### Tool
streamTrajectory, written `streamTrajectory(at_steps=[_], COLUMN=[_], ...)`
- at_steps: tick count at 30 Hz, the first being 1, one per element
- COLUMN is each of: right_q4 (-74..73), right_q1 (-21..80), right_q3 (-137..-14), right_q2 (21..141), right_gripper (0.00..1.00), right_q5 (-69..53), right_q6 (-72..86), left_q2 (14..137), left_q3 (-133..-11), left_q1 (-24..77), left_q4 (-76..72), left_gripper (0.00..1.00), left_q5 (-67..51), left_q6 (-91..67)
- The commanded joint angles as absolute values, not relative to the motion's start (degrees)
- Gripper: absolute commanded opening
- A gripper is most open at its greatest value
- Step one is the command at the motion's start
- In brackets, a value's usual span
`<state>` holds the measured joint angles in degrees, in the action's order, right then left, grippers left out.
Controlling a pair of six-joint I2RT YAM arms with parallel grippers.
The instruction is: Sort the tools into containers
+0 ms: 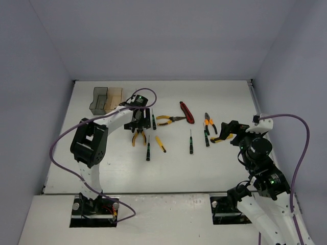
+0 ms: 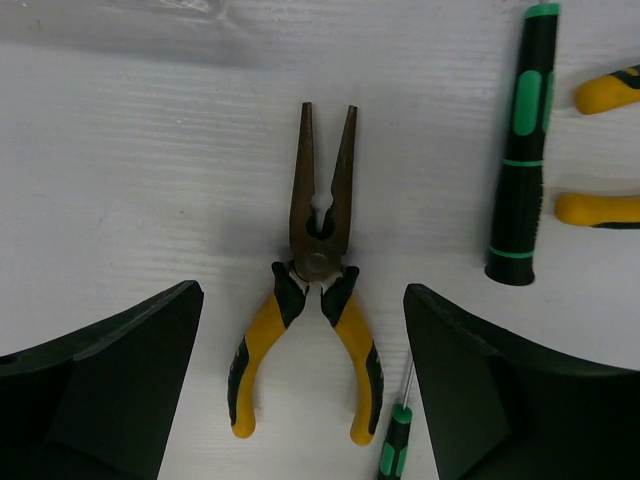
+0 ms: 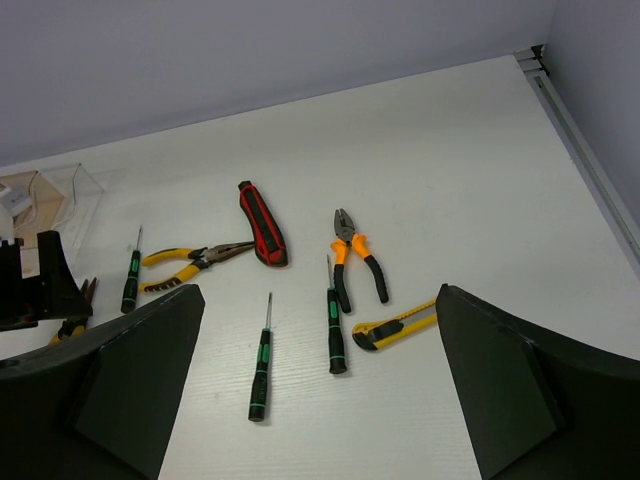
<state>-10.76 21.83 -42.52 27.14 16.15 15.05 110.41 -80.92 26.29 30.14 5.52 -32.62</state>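
My left gripper (image 1: 138, 126) is open and empty, low over yellow-handled pliers (image 2: 315, 260) that lie flat between its fingers (image 2: 100, 380) with the nose pointing away. My right gripper (image 1: 227, 131) is open and empty, raised above a yellow utility knife (image 3: 395, 327). In the right wrist view I also see orange-handled pliers (image 3: 355, 255), a red-handled tool (image 3: 262, 222), yellow needle-nose pliers (image 3: 190, 262) and three black-and-green screwdrivers (image 3: 335, 330). A smoky grey bin (image 1: 98, 101) and an amber bin (image 1: 114, 98) stand at the back left.
A black-and-green screwdriver (image 2: 525, 150) lies just right of the left gripper, and another one's tip (image 2: 397, 440) is near the pliers' right handle. A small yellow tool (image 1: 161, 144) lies mid-table. Grey walls enclose the table; a rail (image 1: 254, 99) runs along the right edge.
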Motion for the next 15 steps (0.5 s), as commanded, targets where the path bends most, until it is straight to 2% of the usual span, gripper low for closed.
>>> streamTrajectory(at_steps=[1,5,6,8,9,10,15], right_q4=[-7.38,-7.35,-7.38,-7.31,-7.3,-7.37,-7.3], right_q1=[22.19,22.15,22.18,22.24,22.24,22.24,22.26], right_q3=[-42.58,-42.63,-42.63,-42.63,-42.63,-42.63,-42.63], right_q2=[27.25,27.33,27.3,27.17,27.16,27.16,27.18], right_gripper=[1.0,1.0,1.0,1.0,1.0,1.0,1.0], right_q5=[15.74,15.51,15.53,15.64,15.72,15.81,15.73], right_q6=[15.64,15.68,15.65,15.64,15.64,15.49,15.49], left_q2=[111.24,113.41,113.7,114.15,114.17,114.02,112.21], left_q3=[-83.85,-84.08,-84.08,-83.87,-83.62,-83.13,-81.04], left_q1=[26.72,26.77,26.86,27.06,27.15,27.39,27.4], left_q4=[29.27,29.23,29.27,29.27,29.34,29.36,29.16], left_gripper=[0.78,0.74,0.69,0.5,0.49,0.37,0.02], left_q5=[8.04,7.95,7.94,8.08,8.09,8.09,8.46], left_q6=[-33.36,-33.38,-33.31,-33.23,-33.22,-33.3,-32.72])
